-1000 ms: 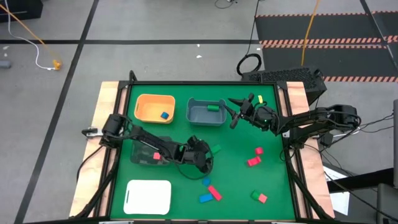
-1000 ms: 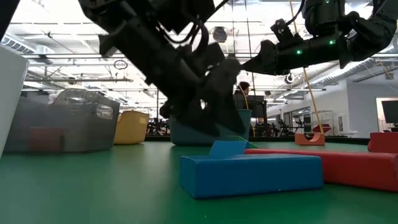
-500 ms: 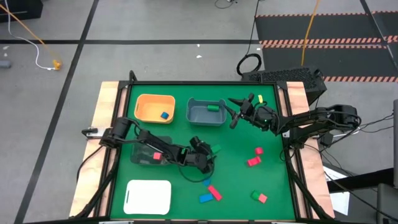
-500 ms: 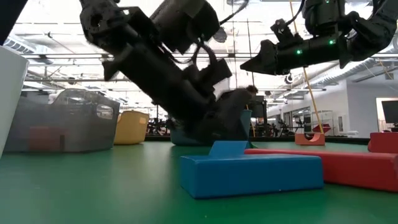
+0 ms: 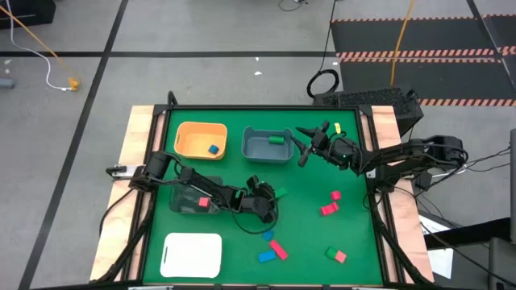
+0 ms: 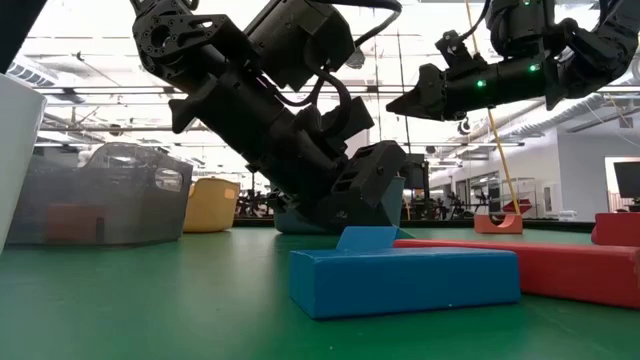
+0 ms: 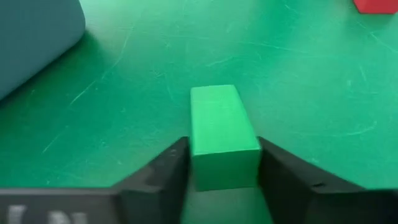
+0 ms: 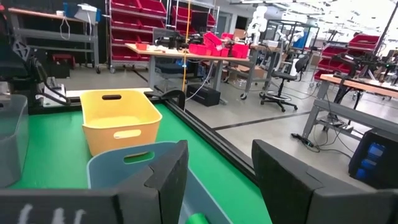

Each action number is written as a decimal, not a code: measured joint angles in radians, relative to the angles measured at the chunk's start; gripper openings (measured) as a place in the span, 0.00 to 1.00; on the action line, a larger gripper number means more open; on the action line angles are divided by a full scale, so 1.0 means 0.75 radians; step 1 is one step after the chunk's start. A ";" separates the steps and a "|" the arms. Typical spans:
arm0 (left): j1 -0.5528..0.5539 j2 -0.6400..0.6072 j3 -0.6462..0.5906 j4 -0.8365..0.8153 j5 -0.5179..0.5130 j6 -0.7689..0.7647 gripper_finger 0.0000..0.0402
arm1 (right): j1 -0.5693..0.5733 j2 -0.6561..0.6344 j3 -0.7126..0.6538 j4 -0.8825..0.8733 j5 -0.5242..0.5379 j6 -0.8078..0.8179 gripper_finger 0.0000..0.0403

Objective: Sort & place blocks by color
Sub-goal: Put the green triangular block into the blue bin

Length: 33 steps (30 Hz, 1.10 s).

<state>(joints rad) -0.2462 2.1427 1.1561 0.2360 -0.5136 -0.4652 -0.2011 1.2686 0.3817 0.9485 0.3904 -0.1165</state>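
Your left gripper (image 7: 221, 163) has its fingers clamped on the green block (image 7: 222, 134); with only its near end held, lifting may tip it out.

Your right gripper (image 5: 305, 146) waits over the blue-grey bin (image 5: 260, 150), fingers apart and empty.

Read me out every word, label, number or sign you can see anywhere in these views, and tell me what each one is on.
No text here can be read.
Pale marks on the dark body of the left gripper: too blurred to read.
Similar marks on the right gripper: too blurred to read.
No print shows on the small green block, the orange plastic bin, the grey plastic bin or the white flat tray.
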 joint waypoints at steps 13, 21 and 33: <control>0.007 -0.181 -0.003 0.012 0.031 0.126 0.33 | 0.000 0.000 0.000 0.004 0.000 0.000 0.42; 0.012 -0.495 -0.003 -0.251 -0.061 0.314 0.35 | 0.000 0.000 0.000 0.003 0.001 0.000 0.42; 0.022 -0.998 -0.002 -0.979 -0.382 0.208 0.35 | 0.000 0.000 0.000 0.003 0.001 0.000 0.42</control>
<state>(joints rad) -0.2294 1.3941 1.1549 -0.4986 -0.8002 -0.3093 -0.2010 1.2686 0.3817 0.9509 0.3908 -0.1165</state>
